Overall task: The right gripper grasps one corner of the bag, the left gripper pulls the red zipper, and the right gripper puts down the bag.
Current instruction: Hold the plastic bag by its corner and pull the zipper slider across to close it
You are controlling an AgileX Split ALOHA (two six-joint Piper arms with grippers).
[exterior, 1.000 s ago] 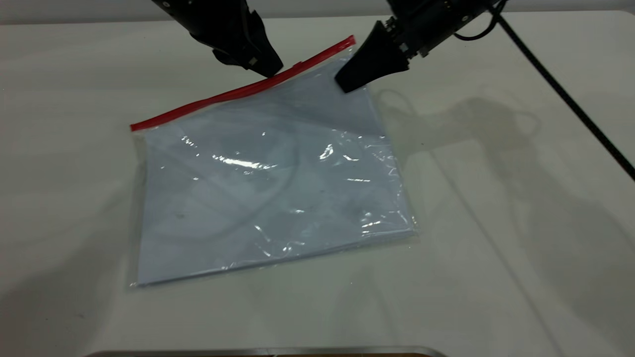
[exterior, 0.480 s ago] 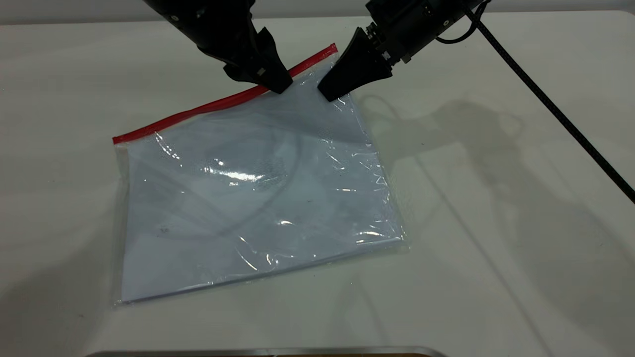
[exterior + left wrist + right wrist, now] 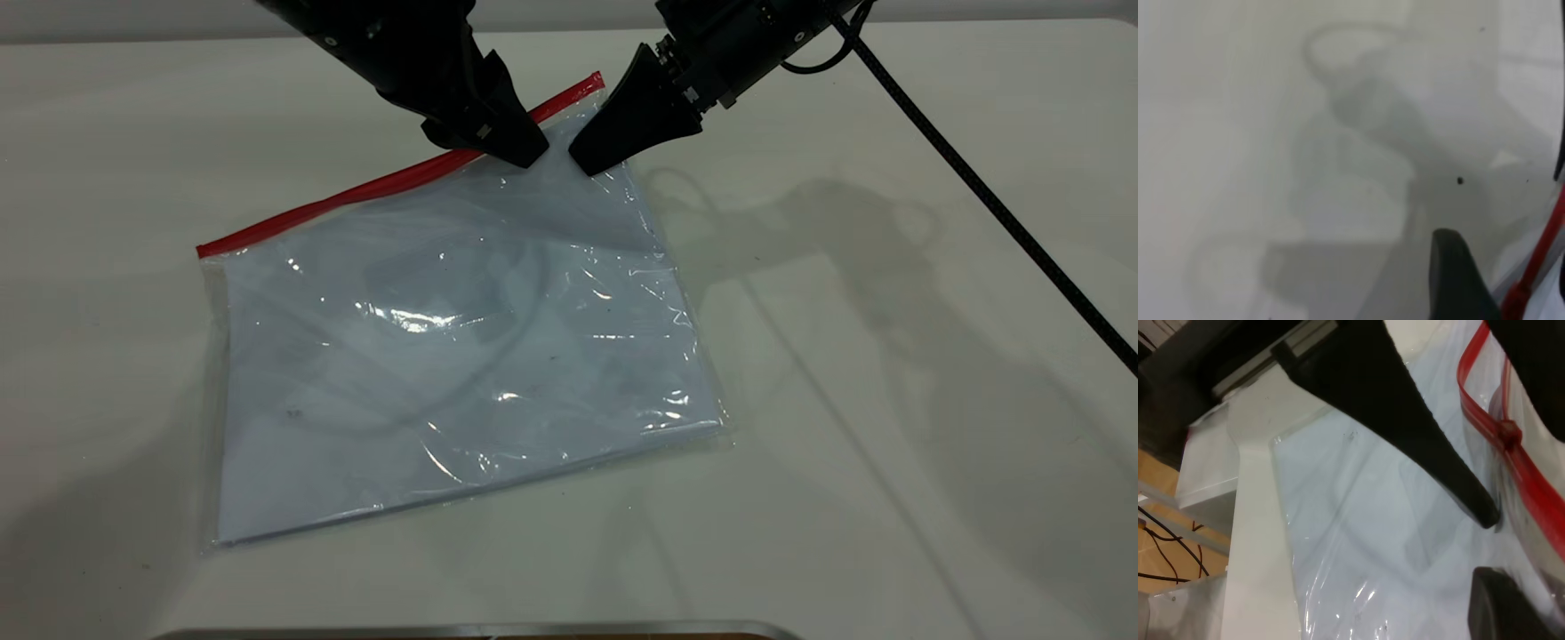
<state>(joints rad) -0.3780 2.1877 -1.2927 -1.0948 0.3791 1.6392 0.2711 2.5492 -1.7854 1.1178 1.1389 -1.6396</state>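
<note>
The bag, a clear pouch with white paper inside, lies on the white table. The red zipper runs along its far edge. My right gripper is shut on the bag's far right corner, just below the zipper; one of its fingers shows through the plastic. My left gripper is tip-down on the zipper, close beside the right gripper. It is open, with its fingers on either side of the red strip. The small red slider sits between them.
A black cable trails from the right arm across the table's right side. A metal edge runs along the front. The right wrist view shows the table's side edge with shelving and wires beyond.
The right gripper has dragged the bag's corner left and nearer, shifting the whole bag. The left gripper has moved right along the zipper and lower, close to the right gripper.
</note>
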